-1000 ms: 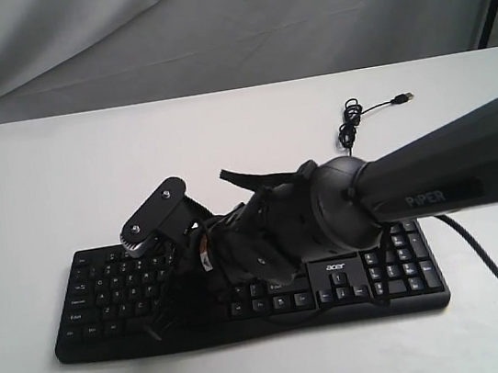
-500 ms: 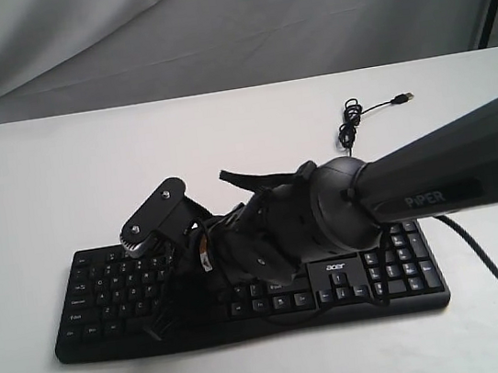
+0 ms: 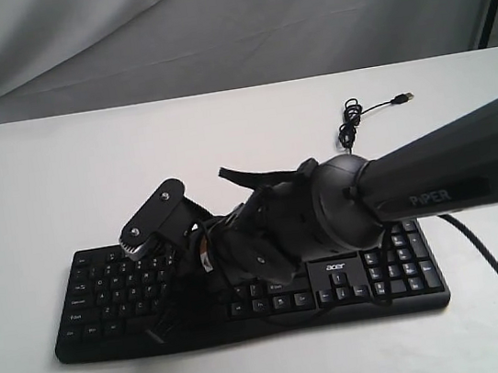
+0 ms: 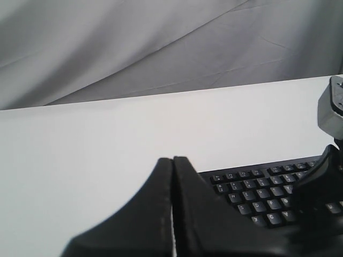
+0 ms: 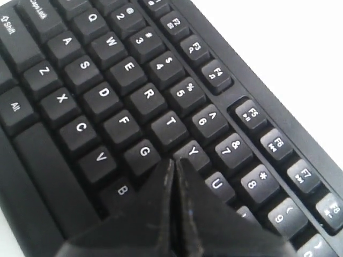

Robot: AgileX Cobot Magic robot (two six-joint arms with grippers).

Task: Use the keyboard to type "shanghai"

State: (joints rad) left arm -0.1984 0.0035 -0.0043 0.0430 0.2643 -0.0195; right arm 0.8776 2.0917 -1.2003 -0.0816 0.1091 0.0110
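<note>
1. Right wrist view: the right gripper (image 5: 174, 161) is shown with fingers pressed together, tips between G and Y of the wide black plastic keyboard (image 5: 107, 91).
2. Left wrist view: the left gripper (image 4: 172, 159) is also shown pressed together, with the keyboard's far rows just beside its tips.
3. Exterior view: those keys are hidden by the black right arm (image 3: 434, 179).

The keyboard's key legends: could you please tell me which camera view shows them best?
The right wrist view: the keyboard fills it, with letters readable up to the right end effector. The exterior view shows its full width, but the arm covers the middle. The left wrist view catches only one corner, legends too small.
</note>
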